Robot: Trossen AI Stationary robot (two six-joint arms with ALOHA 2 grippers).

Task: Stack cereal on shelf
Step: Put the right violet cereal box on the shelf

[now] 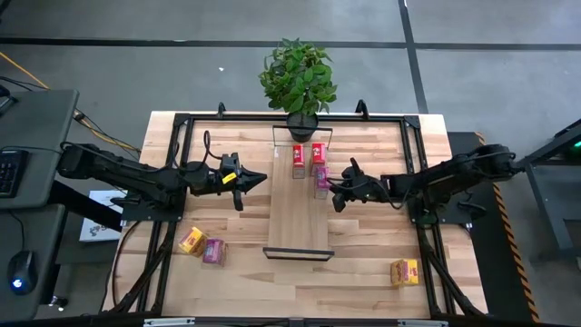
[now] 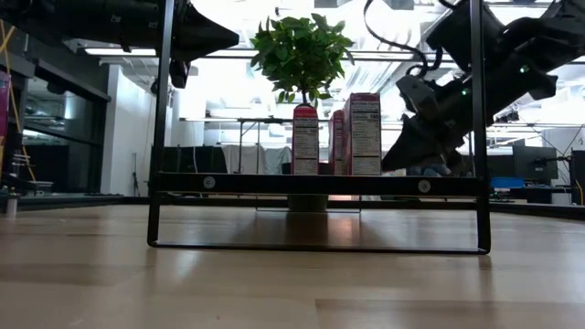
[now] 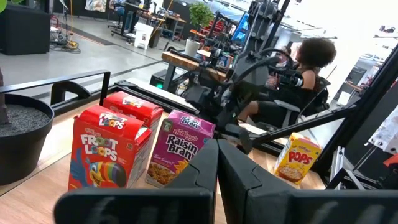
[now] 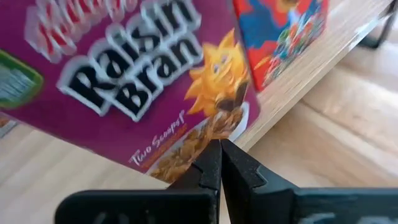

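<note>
Wood-plank surface (image 1: 363, 263) carries the shelf (image 1: 298, 227) at centre, long axis running 12 to 6 o'clock, with a potted plant (image 1: 299, 77) at its 12 o'clock end. Three cereal boxes stand upright on the shelf near that end: two red Froot Loops boxes (image 1: 299, 155) (image 1: 319, 153) side by side, and a magenta Raisin Bran box (image 1: 321, 178) just toward 6 o'clock from the second red one.

My right gripper (image 1: 337, 192) sits at the shelf's 3 o'clock edge, right beside the Raisin Bran box; in its wrist view my fingertips are pressed together, pinching nothing. My left gripper (image 1: 256, 180) hangs at the shelf's 9 o'clock side, apart from the boxes, fingertips likewise pressed together and empty.

Off the shelf: a yellow box (image 1: 192, 241) and a second magenta box (image 1: 213, 252) lie touching toward 8 o'clock; another yellow Pops box (image 1: 405, 272) lies toward 4 o'clock.
</note>
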